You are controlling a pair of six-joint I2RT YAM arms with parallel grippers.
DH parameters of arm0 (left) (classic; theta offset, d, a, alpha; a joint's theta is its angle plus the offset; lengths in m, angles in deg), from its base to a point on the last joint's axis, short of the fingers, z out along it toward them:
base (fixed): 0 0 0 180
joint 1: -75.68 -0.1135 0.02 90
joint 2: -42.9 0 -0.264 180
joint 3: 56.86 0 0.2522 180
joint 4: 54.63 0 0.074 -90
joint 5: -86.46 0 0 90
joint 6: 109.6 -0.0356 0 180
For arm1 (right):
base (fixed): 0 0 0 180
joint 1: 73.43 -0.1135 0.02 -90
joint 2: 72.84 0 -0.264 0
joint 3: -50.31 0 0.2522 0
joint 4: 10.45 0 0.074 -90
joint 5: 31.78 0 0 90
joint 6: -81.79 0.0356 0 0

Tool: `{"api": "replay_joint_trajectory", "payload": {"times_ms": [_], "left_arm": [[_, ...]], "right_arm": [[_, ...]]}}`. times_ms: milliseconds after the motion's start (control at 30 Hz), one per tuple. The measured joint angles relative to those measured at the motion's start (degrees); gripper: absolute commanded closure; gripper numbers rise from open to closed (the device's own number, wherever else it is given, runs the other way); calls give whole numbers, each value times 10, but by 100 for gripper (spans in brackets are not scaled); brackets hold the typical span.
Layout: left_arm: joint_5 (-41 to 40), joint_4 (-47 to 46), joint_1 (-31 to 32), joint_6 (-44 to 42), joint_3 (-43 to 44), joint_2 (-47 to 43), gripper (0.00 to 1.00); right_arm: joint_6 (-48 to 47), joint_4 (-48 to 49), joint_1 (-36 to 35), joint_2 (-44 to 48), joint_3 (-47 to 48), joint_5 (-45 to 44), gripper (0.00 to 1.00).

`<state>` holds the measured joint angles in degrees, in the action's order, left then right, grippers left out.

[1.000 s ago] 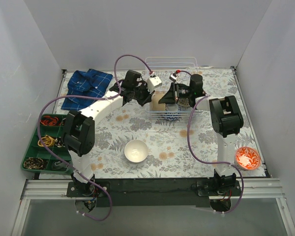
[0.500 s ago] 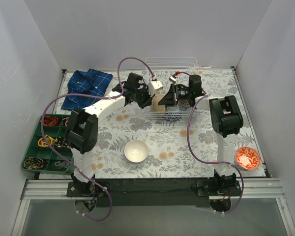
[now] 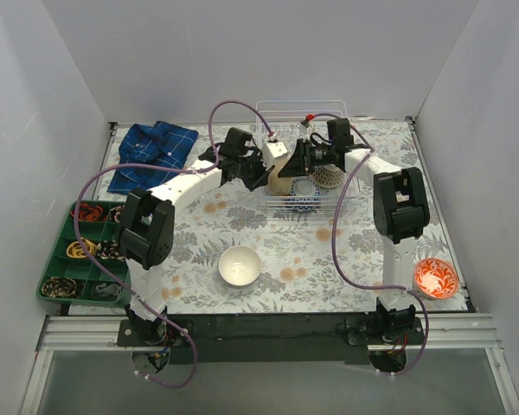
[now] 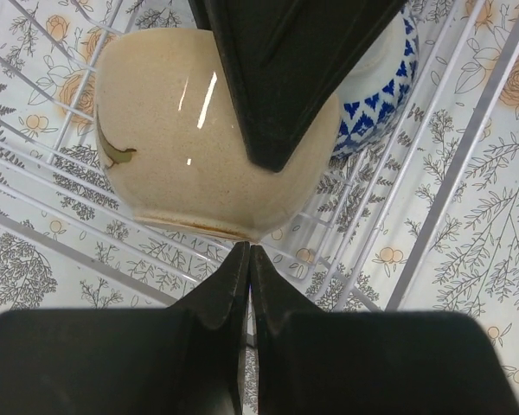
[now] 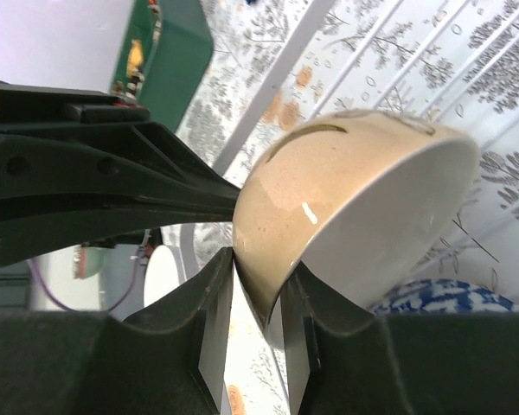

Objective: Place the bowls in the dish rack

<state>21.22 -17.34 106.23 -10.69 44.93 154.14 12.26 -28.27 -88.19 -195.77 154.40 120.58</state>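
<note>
Leaning in the dish rack (image 3: pixel 329 108) at the table's (image 3: pixel 363 259) far edge, the tan bowl (image 5: pixel 346 199) has the right hand (image 5: pixel 255 270) astride its rim, grip unclear; the left hand (image 4: pixel 249 252) is pressed together. The white bowl (image 3: pixel 240 264) and red bowl (image 3: pixel 435 277) wait outside

Cams: one overhead, two wrist close-ups.
Top cam is high on the near side of the dish rack (image 3: pixel 285 107), looking down; wrist cams hug the rack from opposite sides, both framing the tan bowl (image 4: pixel 190 130).
</note>
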Motion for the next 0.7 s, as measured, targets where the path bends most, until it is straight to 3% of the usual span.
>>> {"api": "replay_joint_trajectory", "payload": {"times_ms": [367, 533, 700], "left_arm": [[-11, -4, 1, -4, 0, 1, 100], [-17, -18, 1, -8, 1, 7, 100], [-28, -28, 2, -13, 1, 9, 100]], "right_arm": [[-95, -101, -2, 54, -55, -74, 56], [-114, -129, -1, 65, -69, -98, 41], [-140, -157, -1, 101, -77, -130, 38]]}}
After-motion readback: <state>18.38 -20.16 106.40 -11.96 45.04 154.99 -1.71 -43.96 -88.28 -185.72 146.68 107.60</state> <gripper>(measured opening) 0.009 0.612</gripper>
